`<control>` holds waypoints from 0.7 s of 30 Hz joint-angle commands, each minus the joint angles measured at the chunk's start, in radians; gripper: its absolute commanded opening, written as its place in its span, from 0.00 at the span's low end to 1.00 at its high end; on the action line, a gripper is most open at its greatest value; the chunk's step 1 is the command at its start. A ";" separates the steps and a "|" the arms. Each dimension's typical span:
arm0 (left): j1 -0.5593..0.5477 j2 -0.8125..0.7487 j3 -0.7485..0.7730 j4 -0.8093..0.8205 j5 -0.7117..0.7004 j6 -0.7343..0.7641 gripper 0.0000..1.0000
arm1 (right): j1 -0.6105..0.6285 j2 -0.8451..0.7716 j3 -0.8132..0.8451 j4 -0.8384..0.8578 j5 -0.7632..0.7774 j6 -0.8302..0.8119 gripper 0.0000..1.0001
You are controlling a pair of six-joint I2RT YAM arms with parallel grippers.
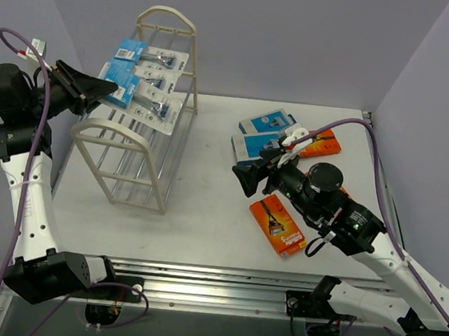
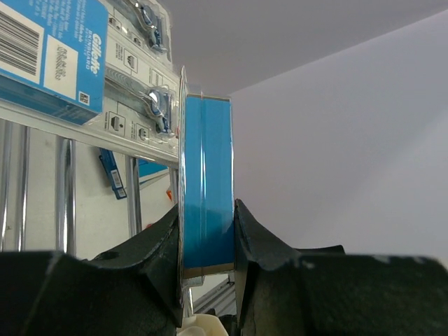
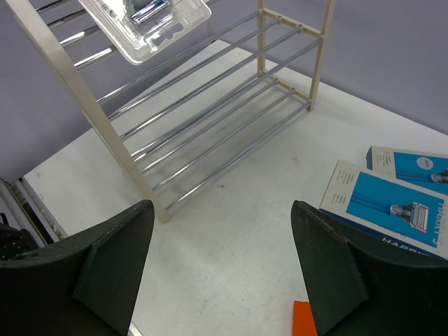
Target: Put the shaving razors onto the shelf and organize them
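The cream-white shelf stands at the left, with several blister razor packs lying across its top tier. My left gripper is at the shelf's top left edge, shut on the blue header of one pack. In the left wrist view that razor pack stands edge-on, clamped between the fingers of the left gripper. My right gripper hovers open over the table with nothing in it. In the right wrist view the right gripper faces the shelf.
Two blue-and-white razor boxes lie right of the shelf, also in the right wrist view. One orange box lies under the right arm and another orange box lies further back. Grey walls enclose the table.
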 commanded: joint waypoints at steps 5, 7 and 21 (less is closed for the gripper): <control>0.028 0.016 0.030 0.146 0.093 -0.043 0.14 | -0.008 -0.003 -0.008 0.031 0.023 -0.003 0.75; 0.031 0.022 0.043 0.134 0.108 -0.030 0.16 | -0.008 -0.007 -0.010 0.031 0.026 -0.003 0.75; 0.064 -0.021 0.021 0.117 0.047 -0.030 0.09 | -0.017 0.032 -0.008 0.076 -0.039 0.028 0.75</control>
